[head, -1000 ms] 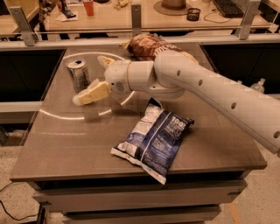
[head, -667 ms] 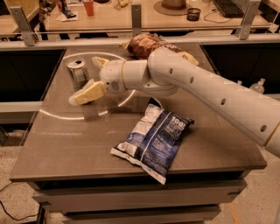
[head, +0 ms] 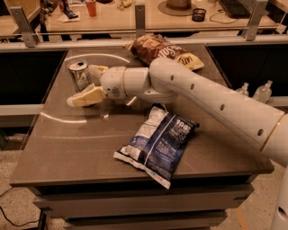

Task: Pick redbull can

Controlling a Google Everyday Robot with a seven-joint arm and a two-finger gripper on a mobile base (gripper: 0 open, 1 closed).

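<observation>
The redbull can, slim and silver-grey with a shiny top, stands upright at the far left of the grey table. My gripper reaches in from the right on a white arm and is open. One cream finger lies just in front of the can and the other finger sits behind it to the right. The can stands between the two fingers near their tips. I cannot tell whether either finger touches it.
A blue-and-white chip bag lies near the table's front middle. A brown-and-yellow chip bag lies at the back edge. My arm spans the right half of the table. A desk with clutter stands behind a rail.
My gripper has slid left toward the can, so its fingers now stand on either side of it. The can and both bags have not moved.
</observation>
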